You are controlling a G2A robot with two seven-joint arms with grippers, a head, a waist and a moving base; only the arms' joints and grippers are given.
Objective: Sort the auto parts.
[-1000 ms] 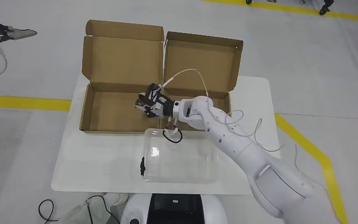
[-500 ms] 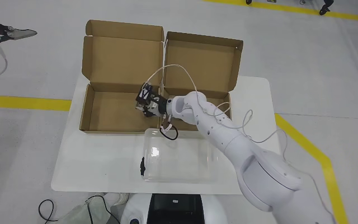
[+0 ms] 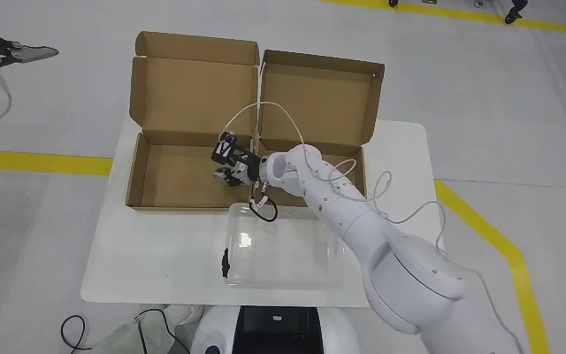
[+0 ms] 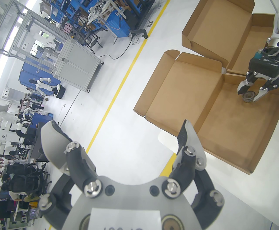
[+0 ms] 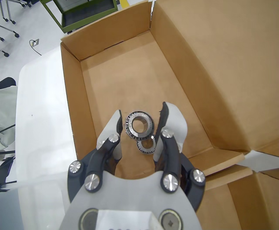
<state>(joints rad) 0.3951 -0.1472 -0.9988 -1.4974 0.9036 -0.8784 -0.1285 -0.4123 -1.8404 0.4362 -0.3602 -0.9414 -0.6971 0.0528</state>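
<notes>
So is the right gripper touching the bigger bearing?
Cannot tell. The right wrist view shows cardboard between the bigger bearing and one of the fingers; the other sits at its rim.

Robotics workshop floor, yellow floor line (image 4: 122, 80), blue workbenches (image 4: 113, 19), another white robot (image 4: 46, 86)

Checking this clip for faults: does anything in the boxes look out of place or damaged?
Nothing looks spilled or damaged. The large bearing is between the fingertips of the opening right tool, and the small bearing lies in the box below.
</notes>
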